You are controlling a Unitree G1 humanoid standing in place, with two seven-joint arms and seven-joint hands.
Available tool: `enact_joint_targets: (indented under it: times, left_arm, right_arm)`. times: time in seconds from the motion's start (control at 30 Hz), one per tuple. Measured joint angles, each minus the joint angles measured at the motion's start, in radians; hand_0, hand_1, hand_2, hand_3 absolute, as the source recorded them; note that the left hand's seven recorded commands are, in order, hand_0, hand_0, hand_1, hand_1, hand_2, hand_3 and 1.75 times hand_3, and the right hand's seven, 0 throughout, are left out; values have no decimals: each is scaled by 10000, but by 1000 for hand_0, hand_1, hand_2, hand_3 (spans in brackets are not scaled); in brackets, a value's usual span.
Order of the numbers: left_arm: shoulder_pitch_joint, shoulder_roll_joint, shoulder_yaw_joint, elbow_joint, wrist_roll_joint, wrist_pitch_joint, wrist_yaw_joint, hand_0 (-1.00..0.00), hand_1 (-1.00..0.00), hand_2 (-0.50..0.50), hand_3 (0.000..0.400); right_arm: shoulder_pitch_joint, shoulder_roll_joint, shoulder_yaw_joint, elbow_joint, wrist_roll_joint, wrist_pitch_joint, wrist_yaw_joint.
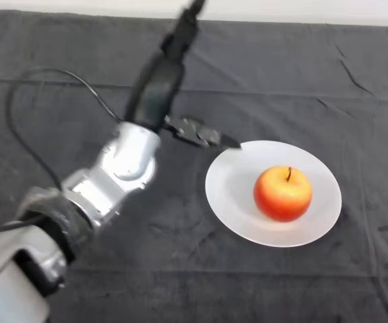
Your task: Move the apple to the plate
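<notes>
A red and yellow apple stands upright on a white round plate, right of the table's middle. My left hand is to the left of the plate and further back, raised over the dark cloth. Its fingers stretch straight towards the far edge of the table. Its thumb sticks out to the right, with its tip near the plate's upper left rim. The hand is open, holds nothing, and is apart from the apple.
The table is covered with a dark wrinkled cloth. My silver-grey forearm crosses the left part of the view from the lower left corner. A pale strip runs along the table's far edge.
</notes>
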Motion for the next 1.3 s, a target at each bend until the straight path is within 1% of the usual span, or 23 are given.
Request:
enact_joint_targets:
  times: [0.13,0.33,0.53,0.63,0.8,0.93,1.2,1.3]
  left_arm:
    - [1188,853,846,-826,13,3,441,0,0,0,0]
    - [2614,1743,2103,-1864,188,1,1179,0,0,0,0]
    - [3708,2227,3528,-2166,192,-230,1438,0,0,0,0]
    - [4250,2446,4042,-2171,167,-363,1485,0,0,0,0]
    - [5232,2538,5072,-2170,-6,-719,1649,0,0,0,0]
    - [5646,2543,5688,-2169,-19,-747,1856,0,0,0,0]
    - [5881,2542,6793,-2169,58,-663,2328,0,0,0,0]
    - [5902,2535,7056,-2169,262,-583,2431,0,0,0,0]
  right_arm:
    - [7,0,0,-3,0,1,0]
    - [34,3,-2,-20,3,2,-1]
    - [38,6,-2,-26,4,5,-2]
    - [38,7,-2,-26,4,9,-2]
    - [42,7,-1,-27,4,17,-1]
    - [54,9,-2,-36,5,23,-1]
    - [54,30,-1,-40,5,28,-1]
    - [55,40,-1,-40,5,28,-1]
